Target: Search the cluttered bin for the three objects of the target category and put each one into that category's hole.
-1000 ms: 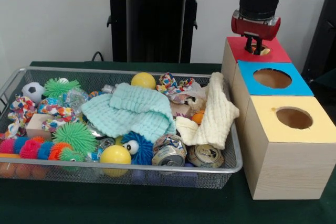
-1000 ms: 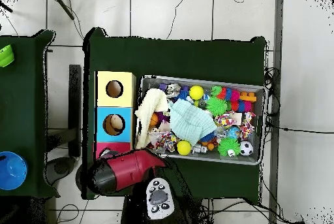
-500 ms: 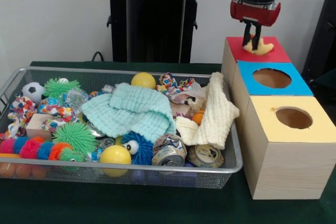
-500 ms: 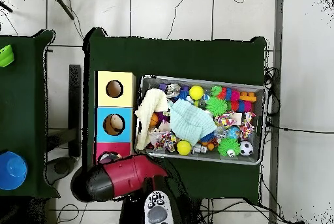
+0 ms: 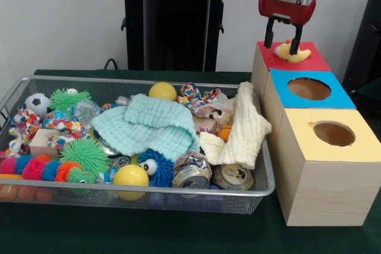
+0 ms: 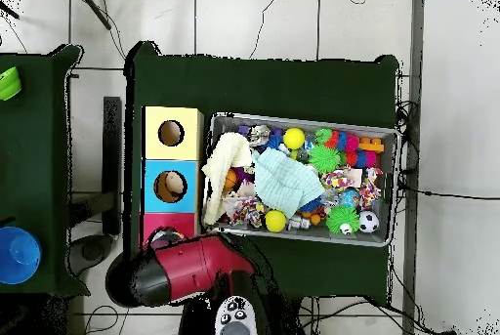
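My gripper [image 5: 283, 35] hangs open just above the red-topped box [image 5: 312, 60], its two fingers spread apart. Below and between them a yellow rubber duck [image 5: 292, 53] lies on the red top, free of the fingers and hiding that box's hole. The wire bin [image 5: 149, 190] is full of clutter: yellow balls [image 5: 130, 176], crushed cans [image 5: 191, 175], a teal cloth [image 5: 152, 124] and a cream cloth [image 5: 244, 129]. In the overhead view the red arm [image 6: 190, 268] covers the gripper and most of the red box [image 6: 156, 222].
The blue-topped box [image 5: 342, 96] and the yellow-topped box [image 5: 363, 147] stand in a row nearer the camera, each with an open round hole. Spiky balls [image 5: 87, 154], a small soccer ball [image 5: 38, 103] and patterned rope toys fill the bin's left side.
The gripper rose from the red box with the duck, then opened. The duck now lies on the red top below the fingers.
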You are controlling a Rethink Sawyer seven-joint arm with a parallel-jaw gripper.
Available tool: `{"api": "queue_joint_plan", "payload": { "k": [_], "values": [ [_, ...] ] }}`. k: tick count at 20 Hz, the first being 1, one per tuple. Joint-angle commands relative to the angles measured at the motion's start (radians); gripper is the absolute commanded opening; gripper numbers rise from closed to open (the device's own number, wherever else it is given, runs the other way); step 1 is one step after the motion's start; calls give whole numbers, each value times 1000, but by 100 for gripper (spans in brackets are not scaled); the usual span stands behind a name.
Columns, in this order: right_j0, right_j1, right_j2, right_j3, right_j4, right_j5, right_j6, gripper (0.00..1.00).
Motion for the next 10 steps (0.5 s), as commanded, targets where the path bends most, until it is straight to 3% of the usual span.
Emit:
{"api": "queue_joint_plan", "payload": {
  "k": [1, 10],
  "values": [
    [0, 6, -32, -45, 15, 78, 60, 100],
    [4, 9, -38, -43, 24, 72, 56, 100]
  ]
}}
